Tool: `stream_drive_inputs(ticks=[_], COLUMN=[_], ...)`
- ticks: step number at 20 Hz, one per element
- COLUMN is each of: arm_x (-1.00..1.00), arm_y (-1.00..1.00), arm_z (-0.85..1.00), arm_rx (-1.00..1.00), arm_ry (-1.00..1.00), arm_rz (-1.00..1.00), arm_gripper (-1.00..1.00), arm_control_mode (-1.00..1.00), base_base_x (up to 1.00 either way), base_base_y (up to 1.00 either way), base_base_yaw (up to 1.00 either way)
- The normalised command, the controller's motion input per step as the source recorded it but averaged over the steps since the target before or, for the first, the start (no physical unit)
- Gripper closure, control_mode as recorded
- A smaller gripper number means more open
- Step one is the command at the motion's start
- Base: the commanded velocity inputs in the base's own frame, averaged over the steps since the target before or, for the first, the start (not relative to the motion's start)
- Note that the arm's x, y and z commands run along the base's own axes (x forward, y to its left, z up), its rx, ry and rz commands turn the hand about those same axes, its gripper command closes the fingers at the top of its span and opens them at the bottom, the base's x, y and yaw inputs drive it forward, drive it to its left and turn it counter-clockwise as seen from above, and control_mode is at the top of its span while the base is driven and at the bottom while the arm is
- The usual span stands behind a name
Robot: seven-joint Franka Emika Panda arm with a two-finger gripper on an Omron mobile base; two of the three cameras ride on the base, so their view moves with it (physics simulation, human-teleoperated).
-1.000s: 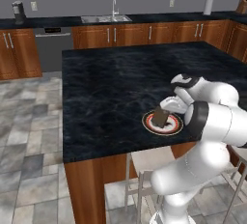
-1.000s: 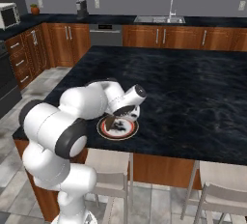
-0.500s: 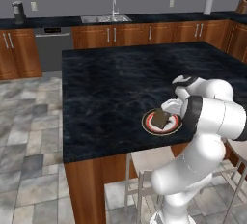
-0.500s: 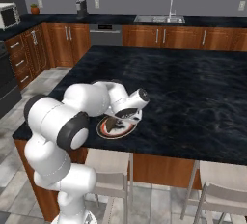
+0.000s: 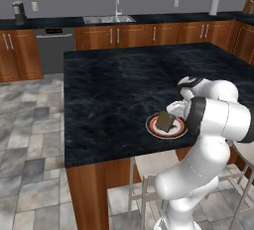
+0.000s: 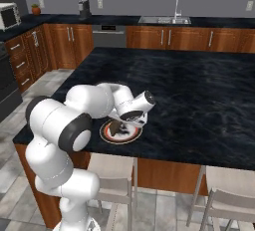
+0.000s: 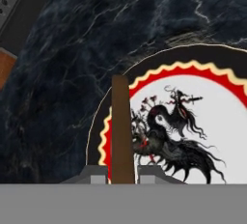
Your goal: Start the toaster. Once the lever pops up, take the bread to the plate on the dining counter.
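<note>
Brown bread (image 7: 121, 126) is sitting edge-up in the closed claw (image 7: 122, 172) over the plate (image 7: 219, 121); lowering before letting go looks wise.

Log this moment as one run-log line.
phase: placing | gripper: shut on bread, held edge-up | bread: over plate, not released | plate: on dining counter | next: lower, open

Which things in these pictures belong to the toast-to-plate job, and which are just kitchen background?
Job:
- thin dark brown bread slice, gripped edge-on by the shut claw
- round plate with white centre and red-brown rim, under the slice
- black marble dining counter

Background:
- steel sink
- white microwave
- paper towel roll
- pale stool
</note>
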Motion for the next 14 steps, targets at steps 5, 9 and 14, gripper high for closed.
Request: stream_drive_inputs(ticks=[5,9,14], arm_x=[0.00,0.00,0.00], arm_y=[0.00,0.00,0.00], arm_z=[0.00,0.00,0.00], arm_rx=[0.00,0.00,0.00], arm_ry=[0.00,0.00,-0.05], arm_rz=[0.00,0.00,0.00], arm_gripper=[-1.00,-1.00,-1.00], arm_control_mode=[-1.00,-1.00,-1.00], base_base_x=[0.00,0.00,0.00], base_base_y=[0.00,0.00,0.00], base_base_yaw=[0.00,0.00,0.00])
